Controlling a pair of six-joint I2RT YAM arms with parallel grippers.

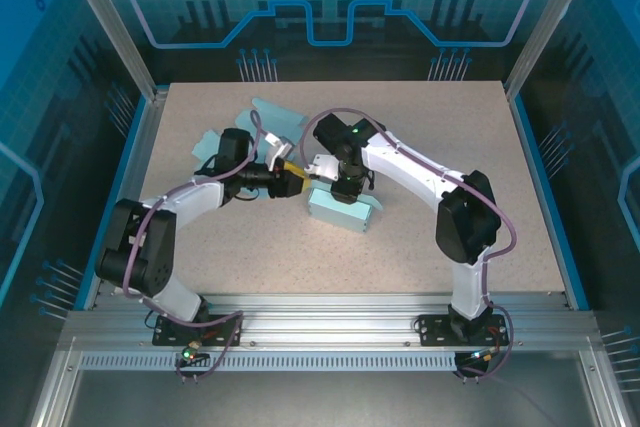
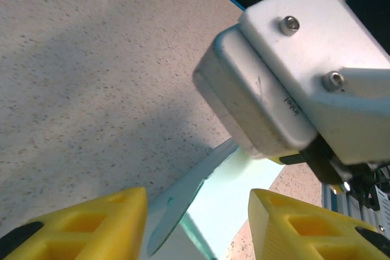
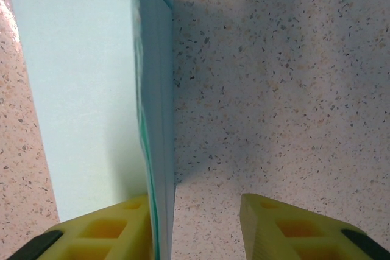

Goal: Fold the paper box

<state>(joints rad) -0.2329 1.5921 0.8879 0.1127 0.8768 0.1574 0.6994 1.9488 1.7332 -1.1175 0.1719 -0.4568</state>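
Straddling one upright wall (image 3: pixel 159 120) of the pale teal paper box (image 1: pixel 340 209) at the tabletop's (image 1: pixel 450 127) middle with the right gripper (image 3: pixel 195 211), jaws released; just beyond, aiming the left gripper (image 2: pixel 196 211), also released, at its left-end flap (image 2: pixel 183 202).

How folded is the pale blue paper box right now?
Partly folded: the paper box has a wall standing upright from its flat base.

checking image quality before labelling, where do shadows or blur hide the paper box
Top external: evenly lit and sharp, blue cast on the enclosure walls, paper box clear. Left wrist: broad soft shadow across the table, yellow fingers slightly soft up close. Right wrist: the box's upright wall throws a shadow onto the table to its right, edge crisp.
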